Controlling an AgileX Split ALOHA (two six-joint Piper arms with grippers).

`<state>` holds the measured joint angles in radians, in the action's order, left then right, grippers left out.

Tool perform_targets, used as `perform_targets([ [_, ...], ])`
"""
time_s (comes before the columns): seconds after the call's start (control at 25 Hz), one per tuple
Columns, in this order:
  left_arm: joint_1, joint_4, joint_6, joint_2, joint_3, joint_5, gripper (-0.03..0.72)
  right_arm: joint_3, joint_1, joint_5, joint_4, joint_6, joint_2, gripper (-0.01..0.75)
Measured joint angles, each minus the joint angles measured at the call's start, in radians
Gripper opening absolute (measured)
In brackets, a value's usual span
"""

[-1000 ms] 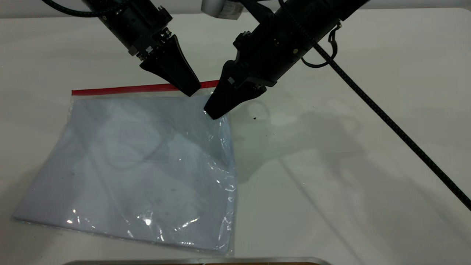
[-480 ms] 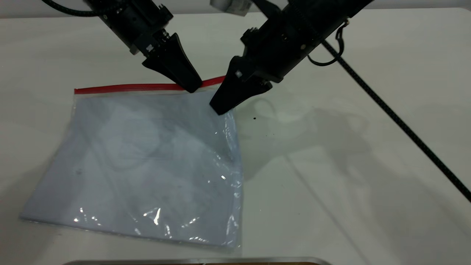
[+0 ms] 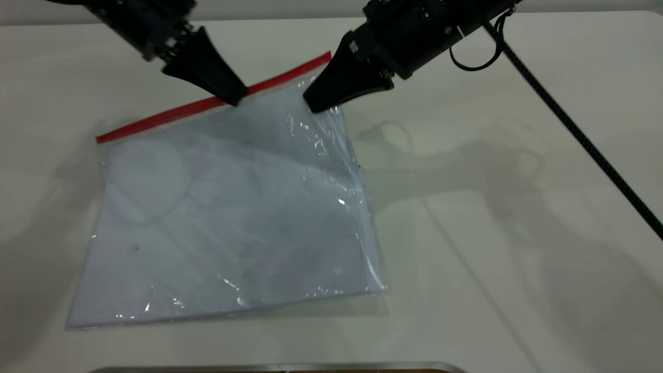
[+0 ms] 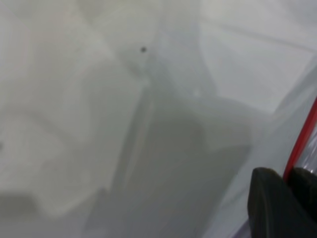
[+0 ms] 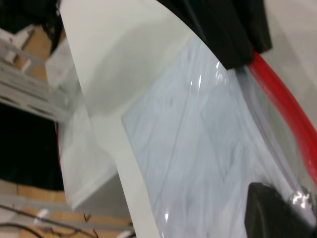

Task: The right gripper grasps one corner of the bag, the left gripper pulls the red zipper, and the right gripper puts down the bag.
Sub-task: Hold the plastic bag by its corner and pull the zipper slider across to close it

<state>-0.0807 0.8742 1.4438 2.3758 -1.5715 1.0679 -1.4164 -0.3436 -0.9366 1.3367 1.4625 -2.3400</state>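
I see my right gripper [image 3: 317, 103] clamped on the bag [image 3: 228, 217] corner, lifted off the table [image 3: 518, 207], my left gripper [image 3: 234, 98] pinched onto the red zipper [image 3: 171, 114]

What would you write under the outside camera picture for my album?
Right gripper lifts the bag by its corner while left gripper pinches the red zipper.

Bright, even overhead light — soft arm shadows on the table [image 3: 518, 217], glints on the bag [image 3: 233, 207], wrist views blurred.
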Motion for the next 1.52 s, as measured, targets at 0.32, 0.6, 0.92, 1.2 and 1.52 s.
perform_targets([
  [0.32,0.099,-0.020,-0.016,0.000,0.000,-0.002,0.075,0.000,0.056,-0.025,0.115,0.055,0.000,0.039],
  [0.6,0.153,-0.205,-0.120,0.000,0.000,-0.058,0.078,0.000,0.109,-0.041,0.180,0.077,0.000,0.039],
  [0.92,0.159,-0.363,-0.212,0.000,0.000,-0.114,0.080,0.000,0.130,-0.041,0.204,0.098,0.000,0.039],
  [1.2,0.159,-0.368,-0.223,0.000,0.000,-0.119,0.089,0.000,0.134,-0.039,0.205,0.098,0.000,0.039],
  [1.52,0.167,-0.241,-0.236,-0.038,-0.004,-0.140,0.194,0.000,0.137,0.005,0.192,0.098,0.000,0.041],
])
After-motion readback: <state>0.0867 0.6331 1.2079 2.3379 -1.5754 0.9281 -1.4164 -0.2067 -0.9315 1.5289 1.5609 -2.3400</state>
